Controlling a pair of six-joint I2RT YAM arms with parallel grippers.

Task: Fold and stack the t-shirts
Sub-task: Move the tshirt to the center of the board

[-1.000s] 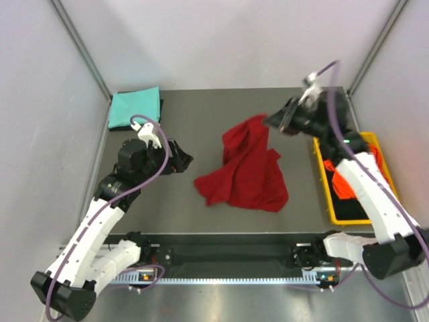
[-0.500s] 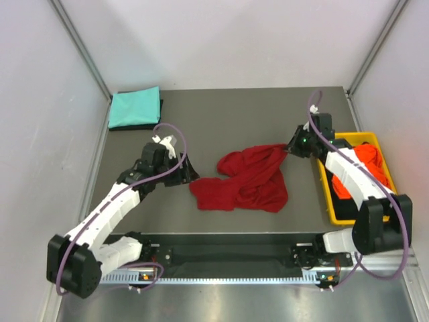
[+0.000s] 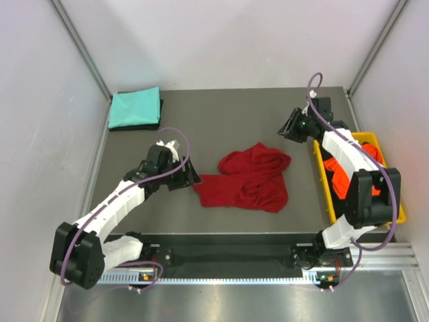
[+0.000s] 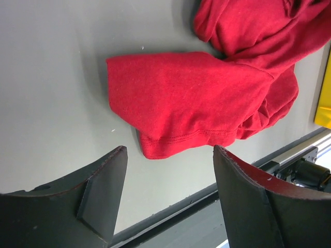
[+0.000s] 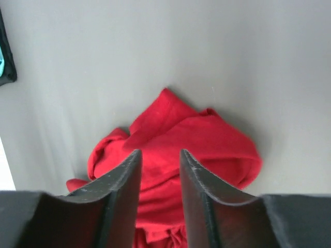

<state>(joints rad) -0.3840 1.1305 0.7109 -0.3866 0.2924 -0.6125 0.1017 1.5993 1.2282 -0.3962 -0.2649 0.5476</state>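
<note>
Dark grey counter [image 3: 221, 114] between white panels [image 3: 221, 47], crumpled dark red t-shirt [image 3: 248, 178] mid-counter, folded teal t-shirt [image 3: 135, 107] far left corner, left fingers [image 4: 101, 186] wide apart, empty, near its hem, right fingers [image 5: 121, 181] narrowly parted, empty

A dark red t-shirt [image 3: 249, 180] lies crumpled mid-table [image 3: 221, 121]. The left tool [image 3: 193, 178] sits just beside its left edge; the right tool [image 3: 285, 127] hangs apart, beyond its far right corner. A folded teal t-shirt [image 3: 134, 107] rests in the far left corner, and an orange t-shirt [image 3: 333, 166] fills the yellow bin [image 3: 322, 182].
</note>
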